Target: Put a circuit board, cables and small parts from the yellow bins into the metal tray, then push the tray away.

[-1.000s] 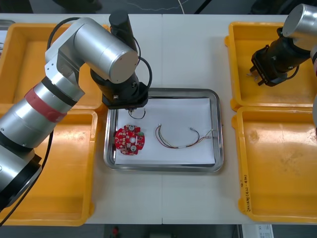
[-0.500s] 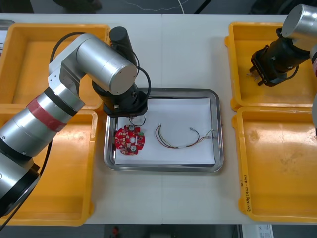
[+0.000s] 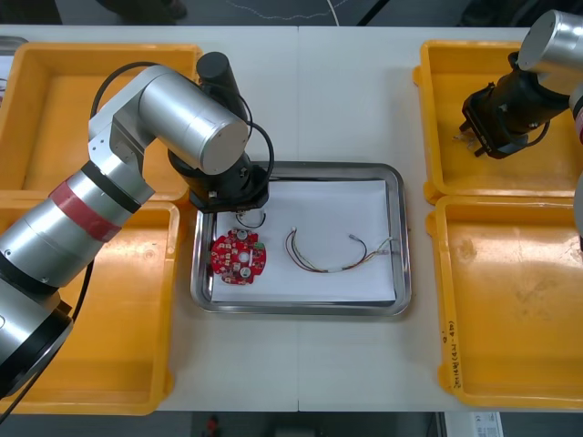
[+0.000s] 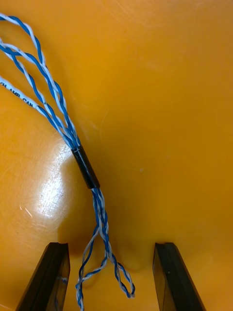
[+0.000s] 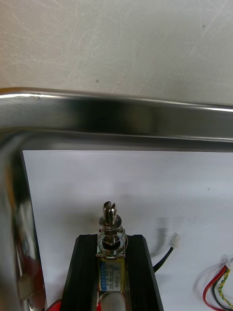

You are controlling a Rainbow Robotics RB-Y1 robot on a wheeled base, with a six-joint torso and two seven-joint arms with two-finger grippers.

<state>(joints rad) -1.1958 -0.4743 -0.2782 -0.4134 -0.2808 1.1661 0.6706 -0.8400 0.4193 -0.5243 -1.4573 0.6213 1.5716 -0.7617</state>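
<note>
Black left gripper (image 5: 111,243) clamps small metal part (image 5: 110,216).

Mid-frame we find a metal tray (image 3: 301,309) between yellow bins (image 3: 118,337); inside, a round red circuit board (image 3: 239,257) lies left of a red-and-yellow cable (image 3: 339,267).

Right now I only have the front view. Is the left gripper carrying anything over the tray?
Observer: Yes. The left gripper is shut on a small metal part, whose slotted pin sticks out past the fingertips, over the metal tray.
Operator: Right gripper holding anything?
Observer: No. The right gripper is open over a yellow bin. A twisted blue and white cable lies in the bin, its loose end in line between the fingers.
Operator: Anything close to the part?
Observer: A black cable with a white plug lies on the tray's white inside, beside the left gripper.
</note>
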